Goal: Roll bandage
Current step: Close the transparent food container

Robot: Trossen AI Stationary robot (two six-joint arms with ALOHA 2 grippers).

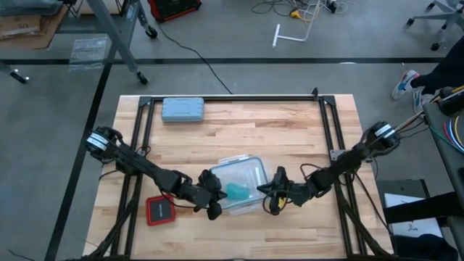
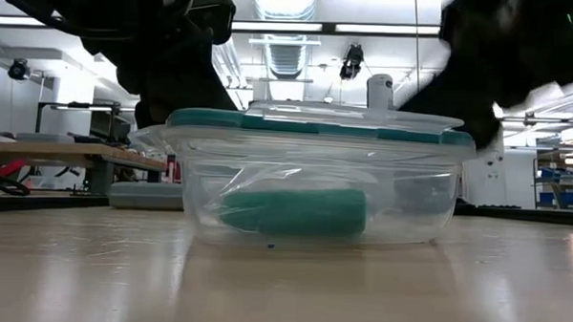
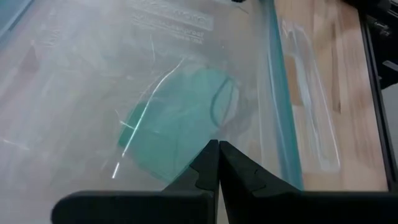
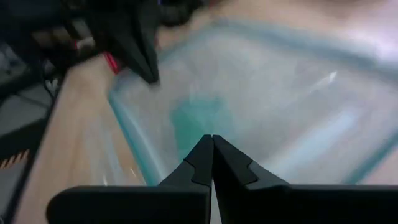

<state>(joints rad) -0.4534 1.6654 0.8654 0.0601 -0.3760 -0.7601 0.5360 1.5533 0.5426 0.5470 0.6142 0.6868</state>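
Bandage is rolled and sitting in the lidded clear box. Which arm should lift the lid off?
Either, slightly the left gripper: it sits at the box edge nearest the bandage. The right gripper flanks the other side. Both jaws shut.

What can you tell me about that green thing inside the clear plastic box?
It is the bandage, a teal-green roll of soft-looking cloth lying on its side on the floor of the clear container, whose lid with a teal rim sits on top. From above it shows as a teal patch in the near part of the box. The left wrist view shows the coiled end of the roll through the lid. Neither gripper touches it: both are shut, over the lid.
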